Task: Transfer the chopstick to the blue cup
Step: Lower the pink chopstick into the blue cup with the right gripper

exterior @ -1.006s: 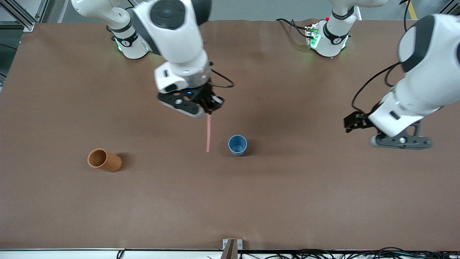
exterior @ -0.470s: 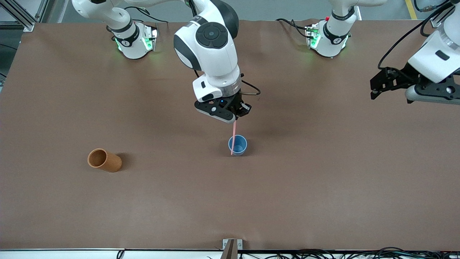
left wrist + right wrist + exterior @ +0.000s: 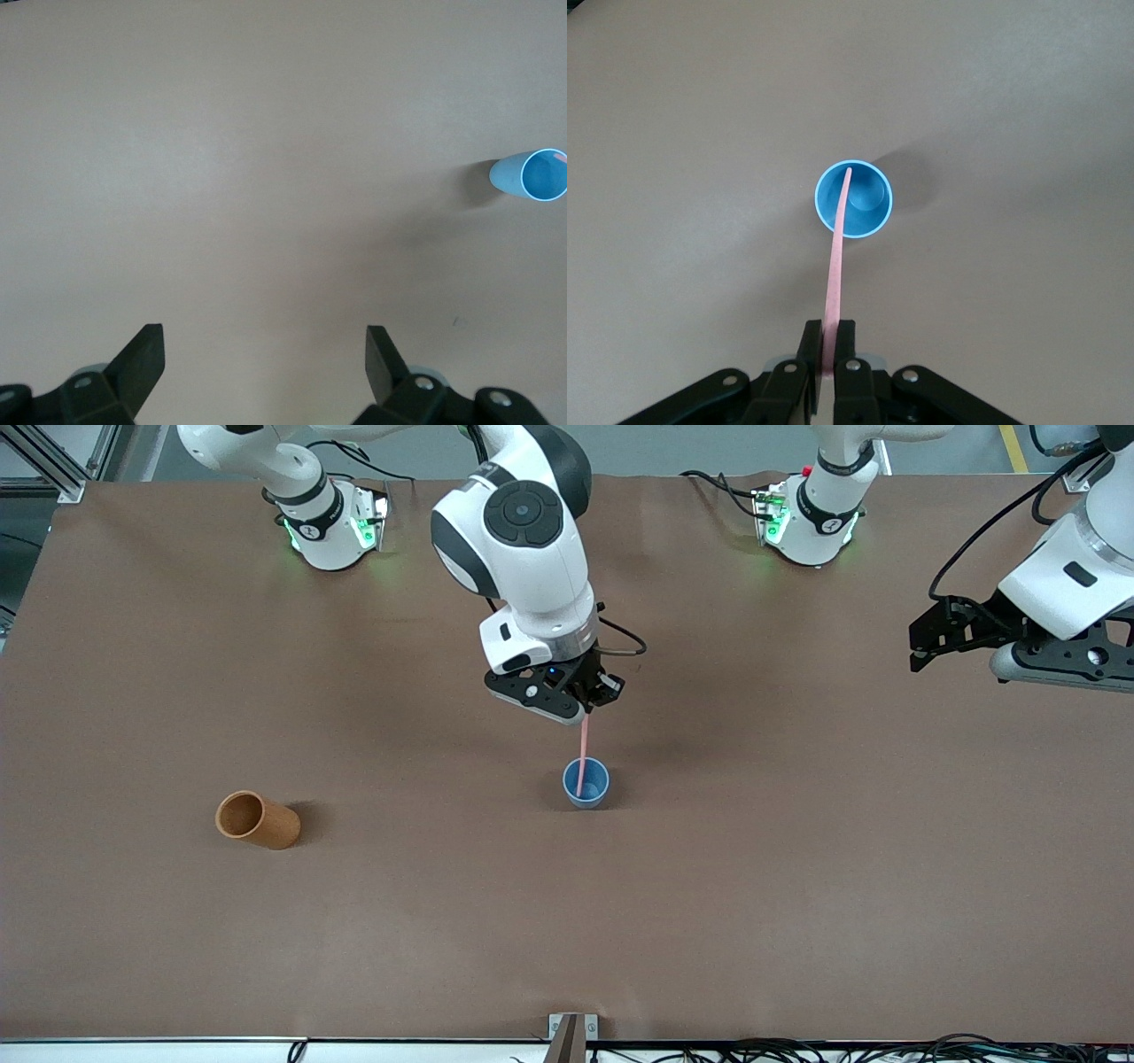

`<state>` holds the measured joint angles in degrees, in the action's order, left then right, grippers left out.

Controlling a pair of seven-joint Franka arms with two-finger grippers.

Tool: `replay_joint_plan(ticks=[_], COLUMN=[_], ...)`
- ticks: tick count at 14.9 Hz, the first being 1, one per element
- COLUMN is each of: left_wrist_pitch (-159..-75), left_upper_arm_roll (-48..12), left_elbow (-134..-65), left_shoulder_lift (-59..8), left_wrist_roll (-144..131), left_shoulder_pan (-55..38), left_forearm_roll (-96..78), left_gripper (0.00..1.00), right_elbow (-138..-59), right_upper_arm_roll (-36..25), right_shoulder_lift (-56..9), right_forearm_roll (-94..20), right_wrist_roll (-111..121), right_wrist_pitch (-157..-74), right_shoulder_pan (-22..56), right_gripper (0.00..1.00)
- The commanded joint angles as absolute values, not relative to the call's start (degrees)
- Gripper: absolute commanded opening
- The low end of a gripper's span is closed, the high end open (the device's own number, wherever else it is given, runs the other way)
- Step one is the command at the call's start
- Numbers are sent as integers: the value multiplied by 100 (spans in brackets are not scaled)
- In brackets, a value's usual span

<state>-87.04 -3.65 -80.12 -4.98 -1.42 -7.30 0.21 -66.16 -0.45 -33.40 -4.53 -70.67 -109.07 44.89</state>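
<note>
Right gripper (image 3: 592,707) clamps chopstick (image 3: 582,755) over blue cup (image 3: 586,782); left gripper (image 3: 266,359) waits, spread wide, empty.

Thin pale-pink chopstick (image 3: 582,756), hanging nearly upright with its lower tip over the mouth of the small light-blue cup (image 3: 586,783), which stands upright mid-desk.

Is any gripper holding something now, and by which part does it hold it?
The right gripper holds the chopstick by its upper end, over the blue cup. The left gripper is open and holds nothing.
</note>
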Motion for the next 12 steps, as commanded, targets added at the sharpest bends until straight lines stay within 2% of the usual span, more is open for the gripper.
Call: replay_joint_plan(ticks=[1, 4, 6, 12], left_wrist_pitch=[-8719, -8701, -8692, -8692], left_upper_arm_roll=[-404, -387, -300, -255], left_elbow=[-8068, -8077, -8068, -8051], left_shoulder_lift=[-431, -431, -431, -439], left_wrist_roll=[-35, -105, -114, -114], left_shoulder_pan=[-642, -633, -633, -633], left_forearm_roll=[-88, -97, -114, -176], left_gripper=[100, 100, 100, 100], right_elbow=[-6478, -6600, -6767, -6917], right_upper_arm_roll=[-97, -97, -105, -105], right_shoulder_lift=[-3393, -3401, -3401, -3559], right_forearm_roll=[-580, -571, -467, -422], right_wrist_roll=[-7102, -7102, -7102, -7058], right_wrist_pitch=[-10819, -10828, -10872, -11320], right_shoulder_pan=[4526, 4544, 4631, 4632], right_gripper=[4, 5, 11, 10])
